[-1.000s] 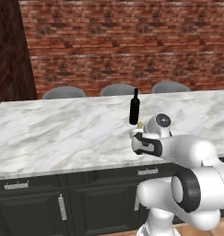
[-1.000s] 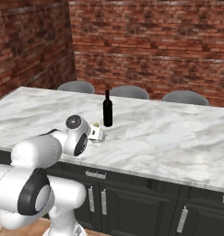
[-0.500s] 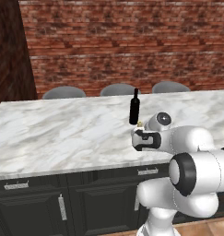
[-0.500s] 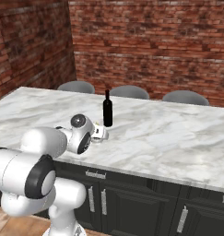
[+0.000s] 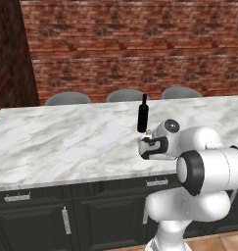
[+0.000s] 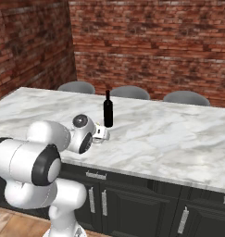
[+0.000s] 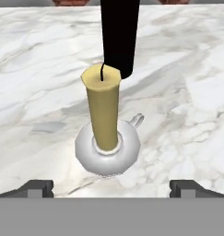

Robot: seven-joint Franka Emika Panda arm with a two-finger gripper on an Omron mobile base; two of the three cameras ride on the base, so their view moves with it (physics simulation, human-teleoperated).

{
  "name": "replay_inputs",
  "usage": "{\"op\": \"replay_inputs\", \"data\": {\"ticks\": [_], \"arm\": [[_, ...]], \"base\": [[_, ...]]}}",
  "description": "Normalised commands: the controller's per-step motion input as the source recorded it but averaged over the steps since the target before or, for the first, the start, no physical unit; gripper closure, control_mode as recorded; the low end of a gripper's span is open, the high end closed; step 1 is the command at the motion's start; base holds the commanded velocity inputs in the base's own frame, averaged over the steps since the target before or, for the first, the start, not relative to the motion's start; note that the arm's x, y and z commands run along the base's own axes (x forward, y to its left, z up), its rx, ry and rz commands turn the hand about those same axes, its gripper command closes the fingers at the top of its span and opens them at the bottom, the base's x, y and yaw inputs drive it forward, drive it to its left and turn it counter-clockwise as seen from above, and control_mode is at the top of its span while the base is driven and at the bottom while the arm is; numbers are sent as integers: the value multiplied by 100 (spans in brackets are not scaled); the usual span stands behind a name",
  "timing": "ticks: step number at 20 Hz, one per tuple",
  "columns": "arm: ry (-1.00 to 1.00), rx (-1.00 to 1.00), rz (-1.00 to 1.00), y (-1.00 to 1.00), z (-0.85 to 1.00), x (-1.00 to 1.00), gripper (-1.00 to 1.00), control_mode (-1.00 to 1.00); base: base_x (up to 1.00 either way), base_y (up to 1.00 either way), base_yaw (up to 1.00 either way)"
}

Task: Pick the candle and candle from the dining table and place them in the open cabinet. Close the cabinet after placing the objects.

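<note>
A tall pale-yellow candle (image 7: 103, 110) stands upright on a round silvery base on the white marble dining table (image 7: 35, 69). It is just ahead of my gripper (image 7: 112, 189), centred between the two fingertips (image 7: 37, 188), which stand wide apart and open with nothing between them. In the left base view the gripper (image 5: 149, 146) hovers low over the table (image 5: 66, 142) near its front edge, and the candle's tip (image 5: 148, 131) peeks out above the hand. From the right base view the gripper (image 6: 101, 134) sits just in front of the bottle.
A tall black bottle (image 5: 143, 114) (image 6: 108, 109) (image 7: 119, 32) stands right behind the candle. Grey chair backs (image 5: 128, 94) line the table's far side below a brick wall. Black fronts with silver handles (image 5: 156, 182) run under the table's front edge.
The hand has crept a little closer to the candle and bottle while the arm's elbow folded forward. The jaws have stayed open.
</note>
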Motion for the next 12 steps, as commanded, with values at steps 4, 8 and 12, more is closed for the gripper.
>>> {"op": "replay_inputs", "data": {"ticks": [4,8,12], "arm": [[0,0,0,0,-13,23,-100,-100],[0,0,0,0,-13,19,-100,-100],[0,0,0,0,-18,21,-100,-100]], "base": [[0,0,0],[0,0,0],[0,0,0]]}}
